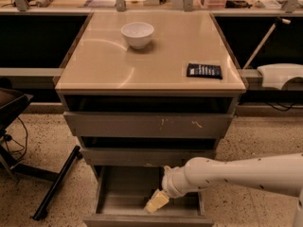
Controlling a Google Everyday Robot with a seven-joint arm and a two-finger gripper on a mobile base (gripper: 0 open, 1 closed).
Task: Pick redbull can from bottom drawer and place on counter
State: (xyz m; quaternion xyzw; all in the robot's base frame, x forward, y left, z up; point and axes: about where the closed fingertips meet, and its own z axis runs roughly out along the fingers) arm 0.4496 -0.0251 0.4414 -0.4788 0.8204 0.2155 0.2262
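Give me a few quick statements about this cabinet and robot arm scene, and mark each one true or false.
1. The bottom drawer is pulled open. True.
2. The gripper hovers above the counter. False: it is down inside the open bottom drawer.
3. A white bowl sits on the counter. True.
4. The dark packet lies inside the bowl. False: it lies flat on the counter, apart from the bowl.
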